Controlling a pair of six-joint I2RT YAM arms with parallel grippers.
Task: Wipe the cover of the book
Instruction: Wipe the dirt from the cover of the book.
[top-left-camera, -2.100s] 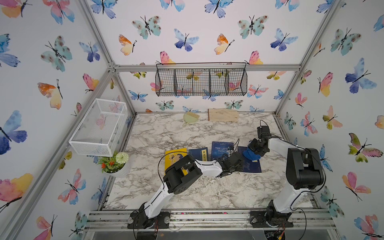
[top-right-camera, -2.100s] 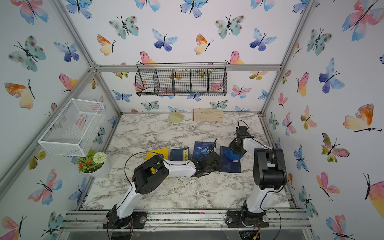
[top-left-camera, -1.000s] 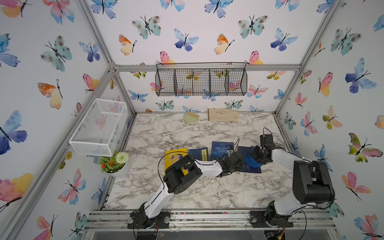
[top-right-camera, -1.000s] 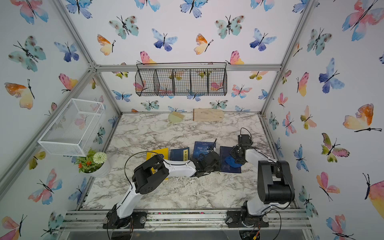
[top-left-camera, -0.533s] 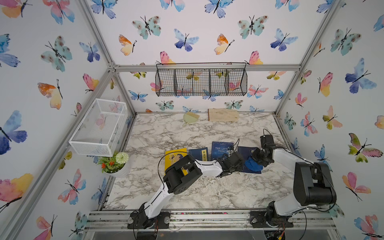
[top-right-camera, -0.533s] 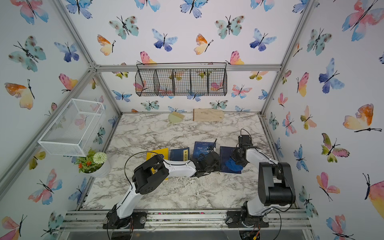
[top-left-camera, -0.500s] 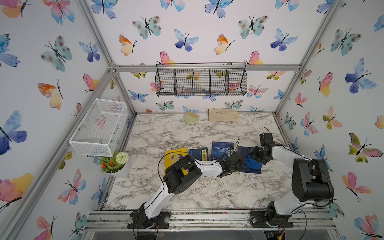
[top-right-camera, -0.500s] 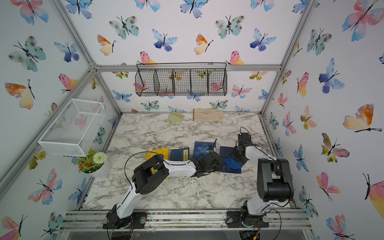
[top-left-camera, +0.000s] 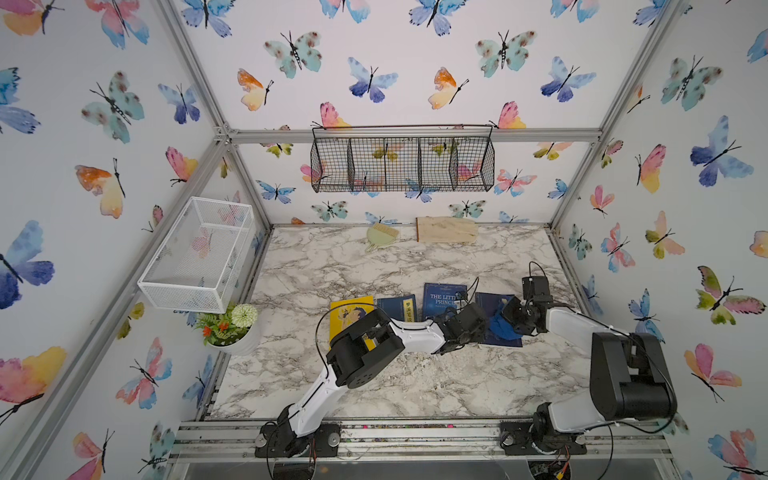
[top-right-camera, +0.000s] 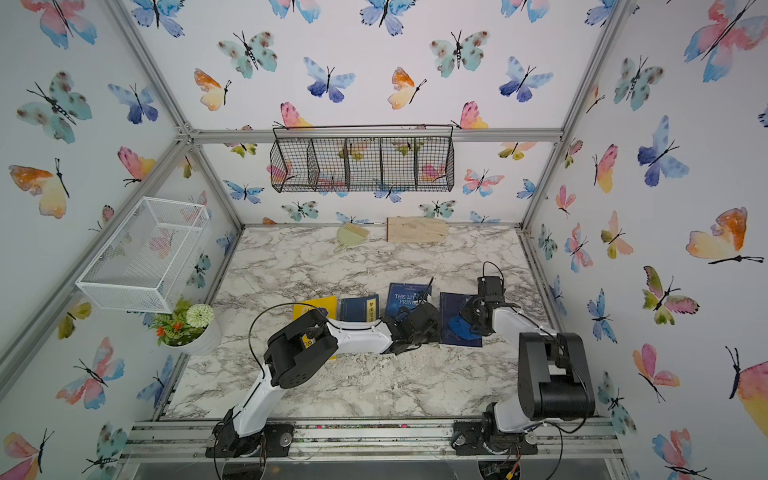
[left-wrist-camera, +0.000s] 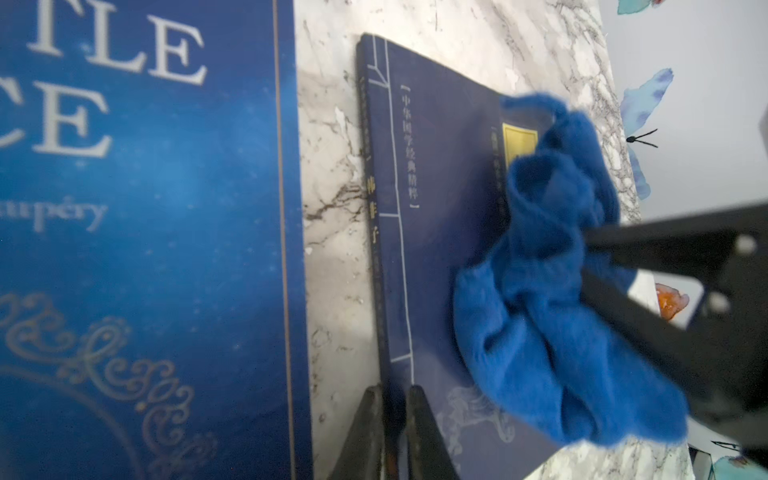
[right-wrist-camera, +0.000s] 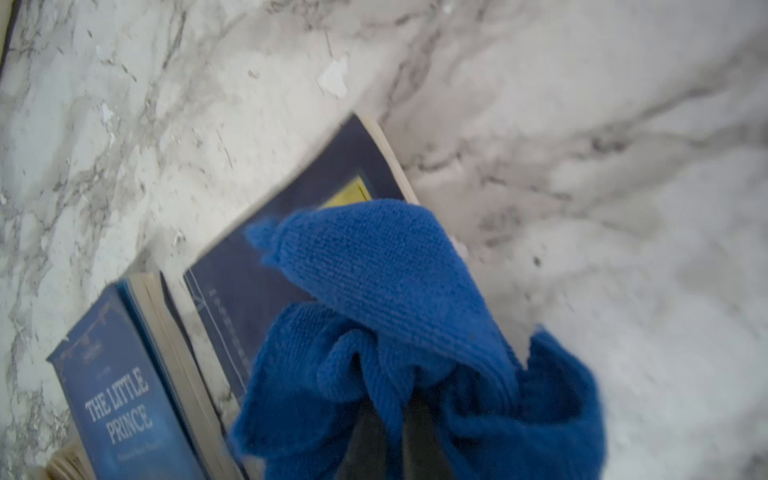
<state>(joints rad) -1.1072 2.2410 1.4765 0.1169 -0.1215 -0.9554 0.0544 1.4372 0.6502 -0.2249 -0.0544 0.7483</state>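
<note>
The book (top-left-camera: 487, 302) (top-right-camera: 450, 308) is dark navy and lies flat at the right end of a row, shown in both top views. A blue cloth (top-left-camera: 500, 327) (right-wrist-camera: 395, 270) rests bunched on its cover, and my right gripper (top-left-camera: 510, 318) (right-wrist-camera: 401, 405) is shut on it. The cloth hides part of the cover (right-wrist-camera: 257, 266) and its yellow label. My left gripper (top-left-camera: 478, 329) (left-wrist-camera: 392, 392) is slightly open, its tips resting at the spine edge of the book (left-wrist-camera: 440, 232) near its front corner. The cloth (left-wrist-camera: 552, 291) lies just beyond those tips.
Left of the wiped book lie The Little Prince (top-left-camera: 442, 298), a small navy book (top-left-camera: 397, 307) and a yellow book (top-left-camera: 349, 309). A potted plant (top-left-camera: 232, 328) and white wire basket (top-left-camera: 199, 253) stand left. A brush (top-left-camera: 380, 237) and wooden board (top-left-camera: 446, 229) lie at the back.
My right gripper has dragged the cloth across the cover toward the book's front edge and slightly left. The left arm has stayed still.
</note>
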